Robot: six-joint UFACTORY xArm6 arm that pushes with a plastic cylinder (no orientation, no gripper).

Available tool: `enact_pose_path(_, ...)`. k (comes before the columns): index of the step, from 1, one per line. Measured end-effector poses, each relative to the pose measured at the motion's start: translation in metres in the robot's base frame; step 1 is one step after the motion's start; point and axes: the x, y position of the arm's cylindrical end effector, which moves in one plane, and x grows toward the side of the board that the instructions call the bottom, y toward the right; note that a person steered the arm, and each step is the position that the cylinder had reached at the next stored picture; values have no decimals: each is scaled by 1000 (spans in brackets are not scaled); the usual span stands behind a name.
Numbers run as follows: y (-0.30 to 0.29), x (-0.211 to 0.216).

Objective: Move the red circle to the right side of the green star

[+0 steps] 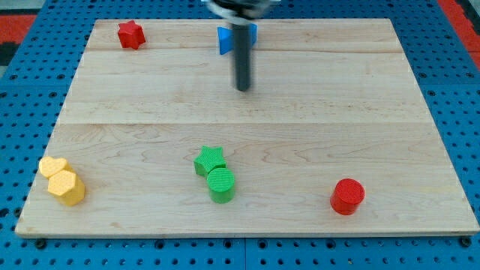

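The red circle (347, 196) lies near the view's bottom right of the wooden board (247, 127). The green star (210, 160) lies at the bottom centre, touching a green circle (221, 184) just below and to its right. The red circle is far to the right of the star, with open board between them. My tip (242, 88) is in the upper middle of the board, well above the green star and far from the red circle. It touches no block.
A red star (130, 34) sits at the top left. A blue block (235, 39) lies at the top centre, partly hidden behind my rod. A yellow heart (52, 166) and a yellow hexagon (67, 187) sit at the bottom left.
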Motion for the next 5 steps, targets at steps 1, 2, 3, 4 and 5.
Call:
enact_pose_path(1,132,61)
enact_pose_path(2,204,159)
enact_pose_path(3,179,212)
enact_pose_path(4,106,197)
enact_pose_path(5,11,158)
